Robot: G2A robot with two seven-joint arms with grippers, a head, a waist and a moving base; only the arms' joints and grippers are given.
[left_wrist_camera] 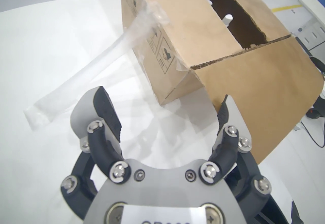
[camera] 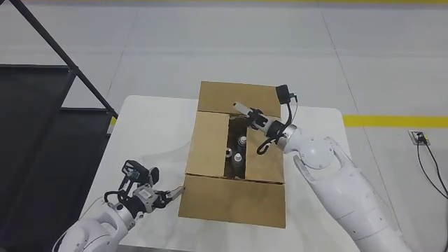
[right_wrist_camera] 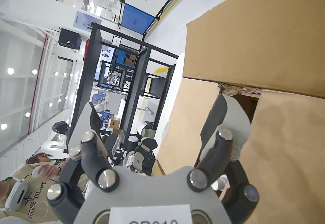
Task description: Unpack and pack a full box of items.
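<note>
A brown cardboard box (camera: 210, 147) stands in the middle of the white table (camera: 147, 133), its top flaps parted along a narrow gap. Several white-capped bottles (camera: 239, 155) stand upright inside the gap, and two caps (left_wrist_camera: 228, 18) show in the left wrist view. My right gripper (camera: 246, 112) hangs open over the far end of the gap, one finger (right_wrist_camera: 226, 113) above the slit between the flaps (right_wrist_camera: 254, 45). My left gripper (camera: 171, 194) is open and holds nothing, low over the table by the box's near left corner (left_wrist_camera: 175, 88).
A strip of clear tape (left_wrist_camera: 88, 70) trails from the box's side wall onto the table on the left. A black metal rack (camera: 42, 112) stands beside the table's left edge. Bare tabletop lies left and right of the box.
</note>
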